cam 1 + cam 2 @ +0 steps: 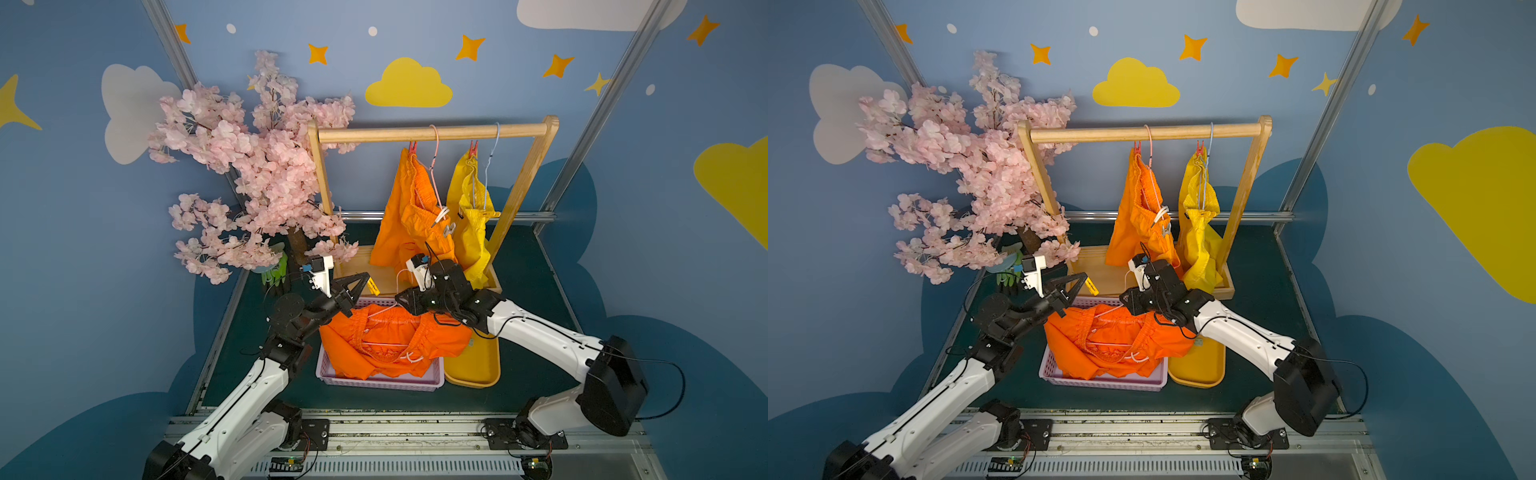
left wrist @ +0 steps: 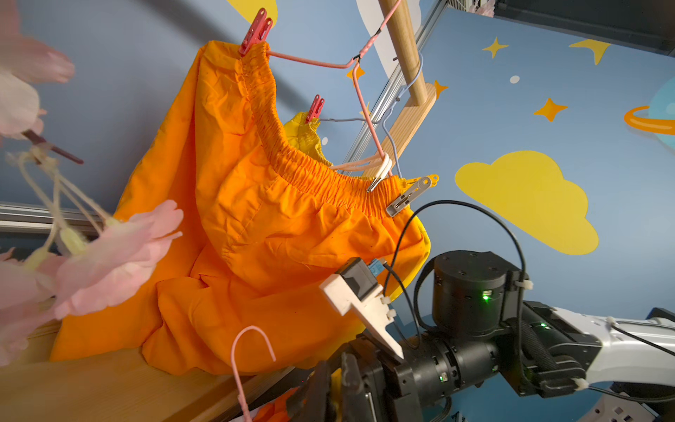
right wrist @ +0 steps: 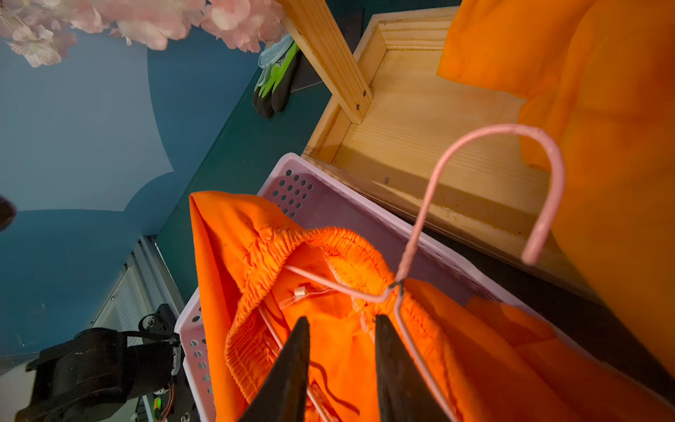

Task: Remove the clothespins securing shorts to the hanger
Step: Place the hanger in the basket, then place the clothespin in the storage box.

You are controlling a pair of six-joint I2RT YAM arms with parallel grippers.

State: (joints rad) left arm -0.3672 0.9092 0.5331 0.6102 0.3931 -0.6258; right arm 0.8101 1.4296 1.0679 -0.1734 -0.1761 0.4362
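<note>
One pair of orange shorts (image 1: 390,340) lies in the lilac basket (image 1: 374,384) with a pink hanger (image 3: 485,139) threaded through the waist. My right gripper (image 3: 341,319) hangs open just above these shorts, with the hanger wire beside one finger. My left gripper (image 1: 368,277) is shut on a yellow clothespin (image 1: 372,286) over the basket's far edge. On the rack hang more orange shorts (image 1: 409,208), held by a red clothespin (image 2: 255,31) and a grey clothespin (image 2: 409,197). Behind them the yellow shorts (image 1: 471,208) hang from another red clothespin (image 2: 315,108).
The wooden rack (image 1: 432,133) stands on a wooden box base (image 3: 420,120) behind the basket. A yellow tray (image 1: 473,365) lies right of the basket, partly under my right arm. A pink blossom tree (image 1: 257,166) and green-and-black gloves (image 1: 276,270) are at the left.
</note>
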